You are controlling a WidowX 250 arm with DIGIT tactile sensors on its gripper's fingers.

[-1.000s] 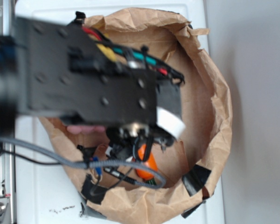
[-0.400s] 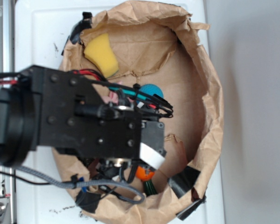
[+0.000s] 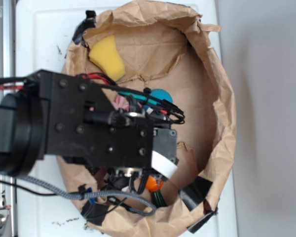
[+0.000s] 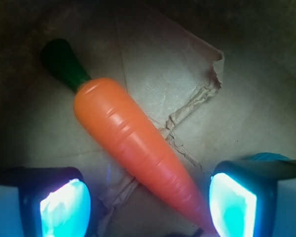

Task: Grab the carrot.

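The orange carrot with a dark green stem lies diagonally on the brown paper floor in the wrist view, stem at upper left, tip at lower right. My gripper is open, its two pads standing wide apart on either side of the carrot's tapered end; the tip lies close to the right pad. In the exterior view only a bit of the carrot and its green stem show below the black arm, which hides the gripper itself.
A crumpled brown paper bag rings the workspace with high walls. Inside are a yellow sponge at the top, a blue ball and a bit of pink plush beside the arm. A creased paper fold lies beside the carrot.
The arm has dropped lower into the bag and shifted left, uncovering the sponge and ball. In the last half second it has barely moved.
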